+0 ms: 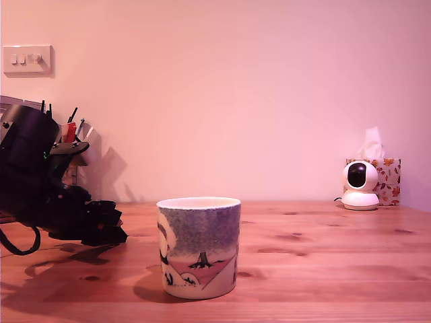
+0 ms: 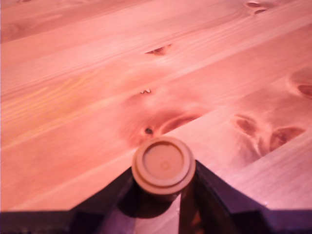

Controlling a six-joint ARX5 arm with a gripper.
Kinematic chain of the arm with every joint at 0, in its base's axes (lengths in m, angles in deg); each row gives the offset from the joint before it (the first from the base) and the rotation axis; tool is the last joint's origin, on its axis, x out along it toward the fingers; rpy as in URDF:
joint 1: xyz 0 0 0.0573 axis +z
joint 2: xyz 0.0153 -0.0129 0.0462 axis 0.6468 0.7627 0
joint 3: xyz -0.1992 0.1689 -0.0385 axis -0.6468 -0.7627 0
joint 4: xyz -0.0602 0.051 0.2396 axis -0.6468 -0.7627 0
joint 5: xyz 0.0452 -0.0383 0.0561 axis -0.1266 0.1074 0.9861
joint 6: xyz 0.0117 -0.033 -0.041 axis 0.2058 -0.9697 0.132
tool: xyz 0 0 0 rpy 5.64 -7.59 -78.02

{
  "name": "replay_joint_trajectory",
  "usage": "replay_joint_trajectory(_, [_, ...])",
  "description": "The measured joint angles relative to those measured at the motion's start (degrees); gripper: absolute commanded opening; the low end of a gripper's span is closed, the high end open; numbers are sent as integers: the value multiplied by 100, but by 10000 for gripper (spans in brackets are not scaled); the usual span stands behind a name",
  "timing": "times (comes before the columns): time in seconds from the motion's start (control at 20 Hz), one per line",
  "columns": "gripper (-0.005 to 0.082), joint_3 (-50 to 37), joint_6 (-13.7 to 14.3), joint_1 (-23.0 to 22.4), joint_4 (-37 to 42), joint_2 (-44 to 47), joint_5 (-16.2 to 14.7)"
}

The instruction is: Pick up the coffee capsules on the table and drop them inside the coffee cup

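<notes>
Here the claw (image 2: 163, 192) was closing on a brown capsule (image 2: 164, 165) above bare counter (image 2: 73, 97) (only the wrist view showed it), left of the cup (image 1: 199, 246).

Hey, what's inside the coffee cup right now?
Cannot tell: the exterior view sees the coffee cup side-on, so its inside is hidden. One brown capsule sits between the hand's fingers.

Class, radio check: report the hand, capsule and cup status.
Hand closing on brown capsule, low over table. Cup upright, to exterior view's right. Path clear.
</notes>
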Motion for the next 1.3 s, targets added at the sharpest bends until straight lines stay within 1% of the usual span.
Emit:
replay_joint_trajectory(0.4, [195,0,-2,-4,90,0,0])
replay_joint_trajectory(0.55, [192,0,-2,-4,101,0,-9])
replay_joint_trajectory(0.65, [174,0,-2,-4,103,0,-52])
replay_joint_trajectory(1.0, [173,0,-9,-4,83,0,-256])
replay_joint_trajectory(1.2, [173,0,-11,-4,-142,-90,-354])
replay_joint_trajectory(1.3, [173,0,-13,-4,-356,-254,-470])
